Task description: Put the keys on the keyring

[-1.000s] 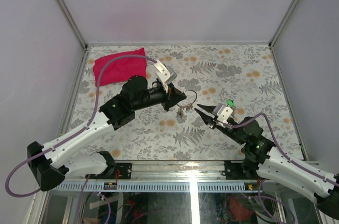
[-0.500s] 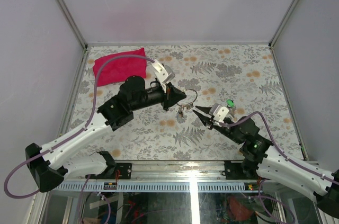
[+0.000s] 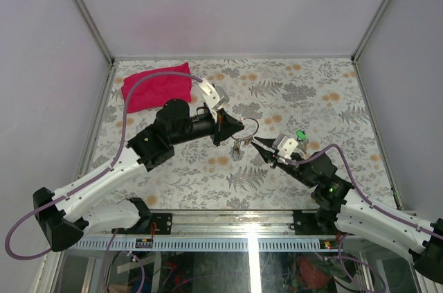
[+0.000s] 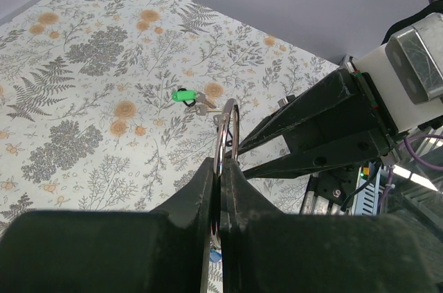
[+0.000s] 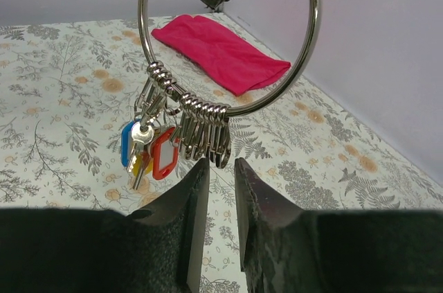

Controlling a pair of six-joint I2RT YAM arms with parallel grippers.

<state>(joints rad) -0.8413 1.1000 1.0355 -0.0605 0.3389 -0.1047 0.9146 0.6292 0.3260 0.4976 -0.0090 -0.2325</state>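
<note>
keyring clamped in the left gripper, right gripper open just under it

the keyring (image 5: 242, 108) hangs upright above the middle of the floral table (image 3: 297, 92), its top pinched between the closed fingers of the left gripper (image 4: 223, 168). small split rings (image 5: 204, 134) and the keys (image 5: 145, 151) with blue, yellow and red tags dangle from its lower arc. a green-tagged key (image 4: 188, 97) lies apart on the table. the right gripper (image 5: 221, 168) points at the small rings from just below, fingers slightly apart, nothing between them. a red cloth (image 3: 156, 86) lies at the far left corner.
</note>
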